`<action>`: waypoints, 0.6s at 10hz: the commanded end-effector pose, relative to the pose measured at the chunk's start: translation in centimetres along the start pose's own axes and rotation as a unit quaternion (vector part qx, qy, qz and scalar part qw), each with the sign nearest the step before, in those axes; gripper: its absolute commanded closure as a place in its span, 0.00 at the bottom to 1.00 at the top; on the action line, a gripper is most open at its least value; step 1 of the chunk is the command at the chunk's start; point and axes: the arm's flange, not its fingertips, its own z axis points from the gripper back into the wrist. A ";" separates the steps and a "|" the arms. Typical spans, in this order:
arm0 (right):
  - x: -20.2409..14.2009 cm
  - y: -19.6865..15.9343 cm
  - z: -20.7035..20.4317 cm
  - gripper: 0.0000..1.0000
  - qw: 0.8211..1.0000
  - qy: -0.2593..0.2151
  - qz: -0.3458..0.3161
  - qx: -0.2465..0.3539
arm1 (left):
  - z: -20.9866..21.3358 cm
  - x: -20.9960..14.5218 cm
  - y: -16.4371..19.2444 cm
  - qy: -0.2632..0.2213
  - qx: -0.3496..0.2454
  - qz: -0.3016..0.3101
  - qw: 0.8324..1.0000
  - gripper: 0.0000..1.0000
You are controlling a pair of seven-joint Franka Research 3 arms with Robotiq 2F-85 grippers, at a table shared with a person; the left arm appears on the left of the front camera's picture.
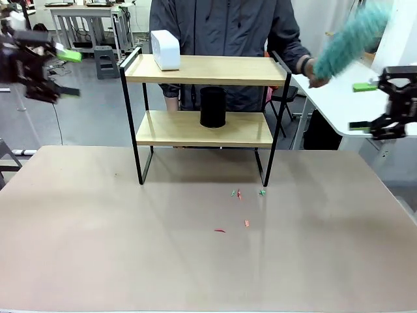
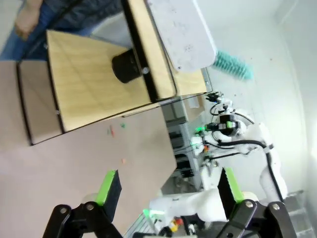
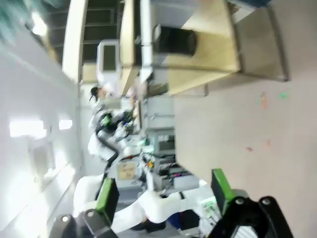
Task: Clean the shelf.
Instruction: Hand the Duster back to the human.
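From the front, you see the shelf [image 1: 204, 117] at the table's [image 1: 195, 261] far side, a white box [image 1: 165, 49] on its upper board's left end and a black cylinder [image 1: 212, 107] on the lower board. Small coloured scraps [image 1: 238, 193] lie on the table just in front of the shelf's right legs. Up and right of the shelf, the person's hand [image 1: 315, 73] holds a teal duster [image 1: 350, 40]. Your left gripper [image 1: 55, 73] hangs well left of the shelf, fingers spread and empty; the right gripper [image 1: 374, 105] hangs well right, also spread.

In the left wrist view, the shelf [image 2: 94, 79] lies beyond your parted fingers [image 2: 110, 186].

In the right wrist view, the shelf [image 3: 208, 44] shows blurred beyond the parted fingers [image 3: 106, 196].
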 end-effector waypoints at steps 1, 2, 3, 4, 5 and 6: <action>0.1 -0.6 -4.0 0.00 0.998 0.039 -0.005 0.056 | -1.6 0.4 2.3 -0.013 -0.037 0.041 0.998 0.00; -0.1 -0.6 -6.8 0.00 0.997 0.060 -0.017 0.046 | -2.3 0.3 3.1 -0.015 -0.033 0.069 0.997 0.00; -0.1 -0.9 -8.4 0.00 0.996 0.079 -0.015 0.024 | -1.9 0.6 3.2 -0.003 -0.041 0.085 0.996 0.00; -0.7 -0.3 -5.3 0.00 0.998 0.047 -0.016 0.040 | -2.6 -0.1 3.9 -0.004 -0.026 0.052 0.998 0.00; -0.7 -0.3 -5.3 0.00 0.998 0.047 -0.016 0.040 | -2.6 -0.1 3.9 -0.004 -0.026 0.052 0.998 0.00; -0.7 -0.3 -5.3 0.00 0.998 0.047 -0.016 0.040 | -2.6 -0.1 3.9 -0.004 -0.026 0.052 0.998 0.00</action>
